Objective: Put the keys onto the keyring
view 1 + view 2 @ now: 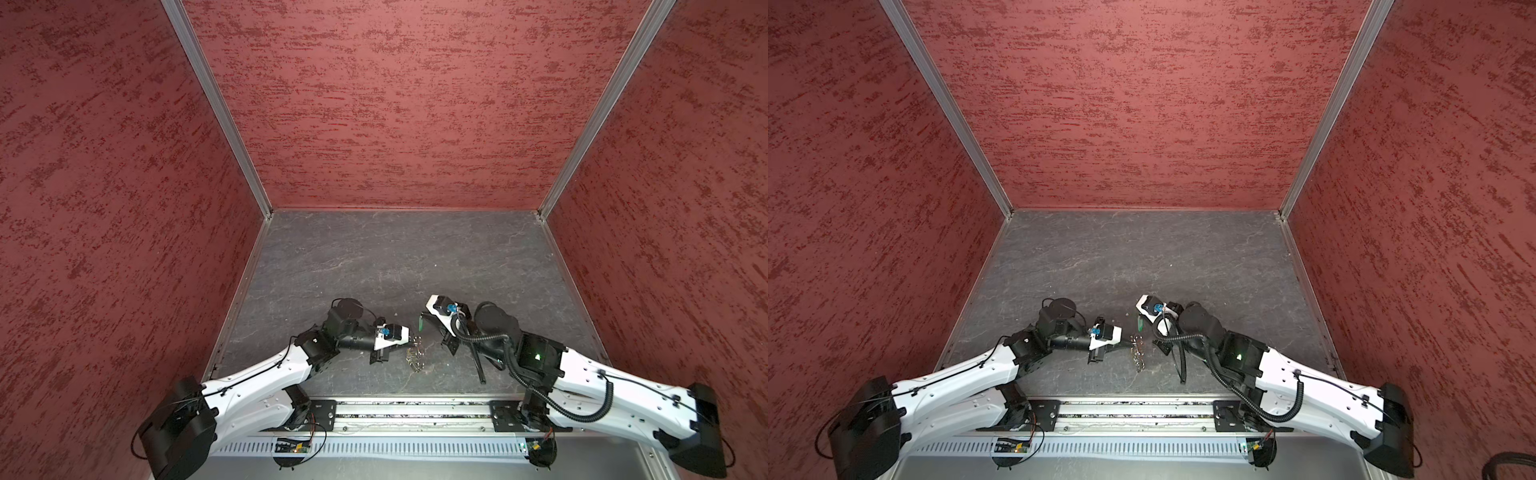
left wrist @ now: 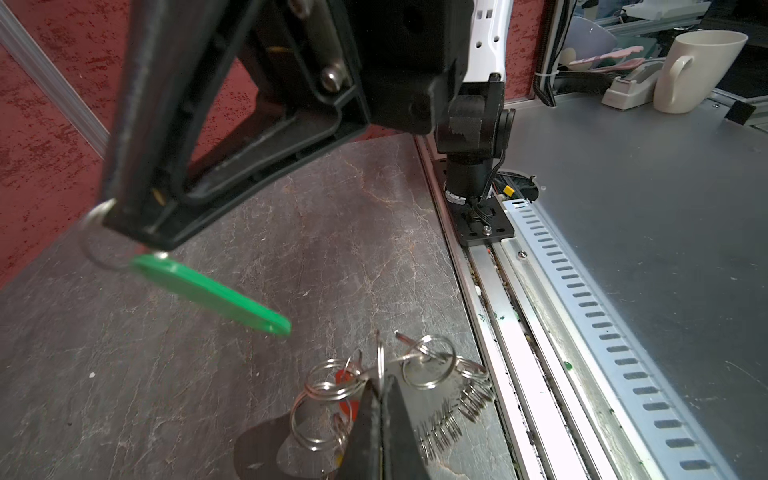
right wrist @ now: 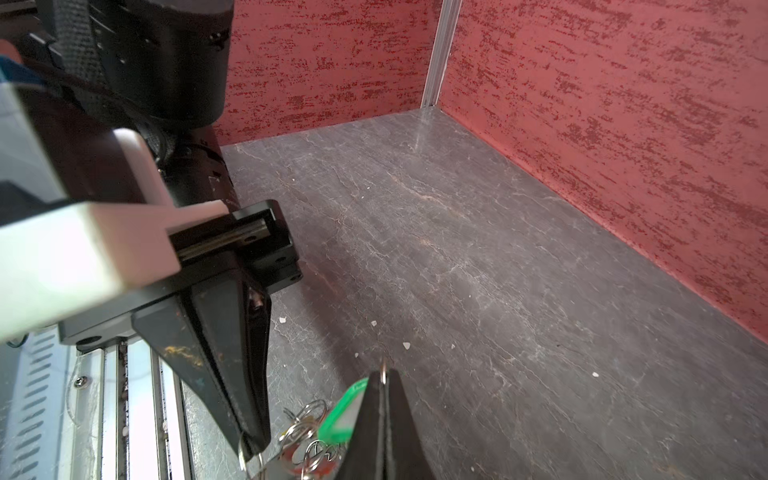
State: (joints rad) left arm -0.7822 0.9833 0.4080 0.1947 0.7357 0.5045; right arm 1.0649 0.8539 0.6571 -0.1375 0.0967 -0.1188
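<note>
In both top views our left gripper [image 1: 412, 343] is clamped on the keyring [image 1: 416, 358], well above the table [image 1: 374, 257], and our right gripper [image 1: 423, 319], just beyond it, pinches the green key [image 1: 421, 325]. The left wrist view shows that key's long axis slanting down toward the keyring, not touching it, with a red key [image 2: 345, 401] among the rings. In the right wrist view the keyring sits just below the held key, so we judge the right arm should close the gap.

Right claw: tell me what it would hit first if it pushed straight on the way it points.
Likely the bare table. In its wrist view the right claw, shut on the green key's ring, aims down at it; the left claw sits off to one side. Depth is unclear.
</note>
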